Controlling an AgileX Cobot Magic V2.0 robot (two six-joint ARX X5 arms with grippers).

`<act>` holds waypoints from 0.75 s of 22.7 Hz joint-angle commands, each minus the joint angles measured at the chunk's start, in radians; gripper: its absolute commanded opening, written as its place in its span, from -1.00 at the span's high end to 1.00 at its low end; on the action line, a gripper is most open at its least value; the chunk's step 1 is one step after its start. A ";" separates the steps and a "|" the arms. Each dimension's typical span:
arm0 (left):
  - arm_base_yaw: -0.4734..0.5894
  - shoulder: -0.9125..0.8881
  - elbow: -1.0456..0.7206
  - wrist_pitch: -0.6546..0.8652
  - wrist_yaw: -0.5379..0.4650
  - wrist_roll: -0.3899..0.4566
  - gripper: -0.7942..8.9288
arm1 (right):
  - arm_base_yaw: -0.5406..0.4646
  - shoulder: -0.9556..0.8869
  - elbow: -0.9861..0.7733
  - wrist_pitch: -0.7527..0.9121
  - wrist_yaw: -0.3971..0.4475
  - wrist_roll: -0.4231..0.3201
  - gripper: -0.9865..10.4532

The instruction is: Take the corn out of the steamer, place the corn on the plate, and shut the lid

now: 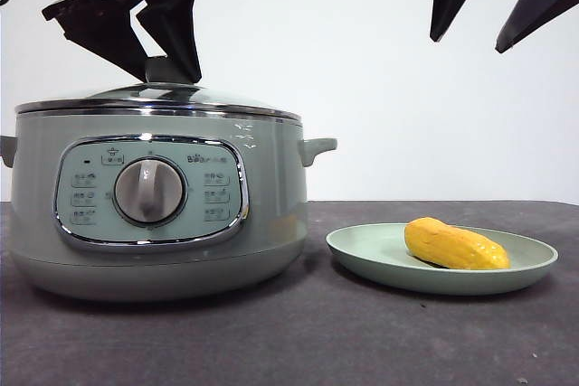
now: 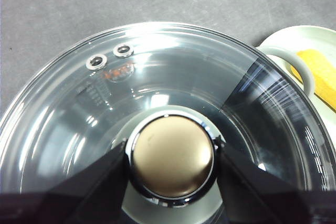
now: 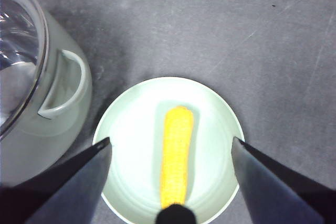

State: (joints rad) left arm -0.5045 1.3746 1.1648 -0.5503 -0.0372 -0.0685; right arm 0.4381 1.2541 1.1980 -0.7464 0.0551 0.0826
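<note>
The corn [image 1: 455, 245] lies on the pale green plate [image 1: 362, 250], to the right of the sage-green steamer [image 1: 271, 187]. The glass lid [image 1: 208, 97] sits on the steamer's rim. My left gripper [image 1: 169, 65] comes down from above onto the lid's knob [image 2: 172, 154]; in the left wrist view its jaws [image 2: 172, 153] press on both sides of the knob. My right gripper [image 1: 470, 41] hangs open and empty high above the plate. In the right wrist view the gripper [image 3: 170, 140] spans the corn [image 3: 176, 161] and plate [image 3: 131, 129].
The dark grey table [image 1: 298, 341] stretches in front of the steamer and plate. The steamer's right side handle [image 1: 318, 145] juts toward the plate, with a small gap between them.
</note>
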 commanded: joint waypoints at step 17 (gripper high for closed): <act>0.006 -0.467 -0.021 -0.161 -0.125 0.024 0.85 | 0.022 -0.233 -0.184 0.143 0.000 -0.023 0.86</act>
State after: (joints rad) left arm -0.5018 0.9150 1.1599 -0.7059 -0.1532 -0.0597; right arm 0.4583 1.0225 1.0332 -0.6048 0.0528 0.0601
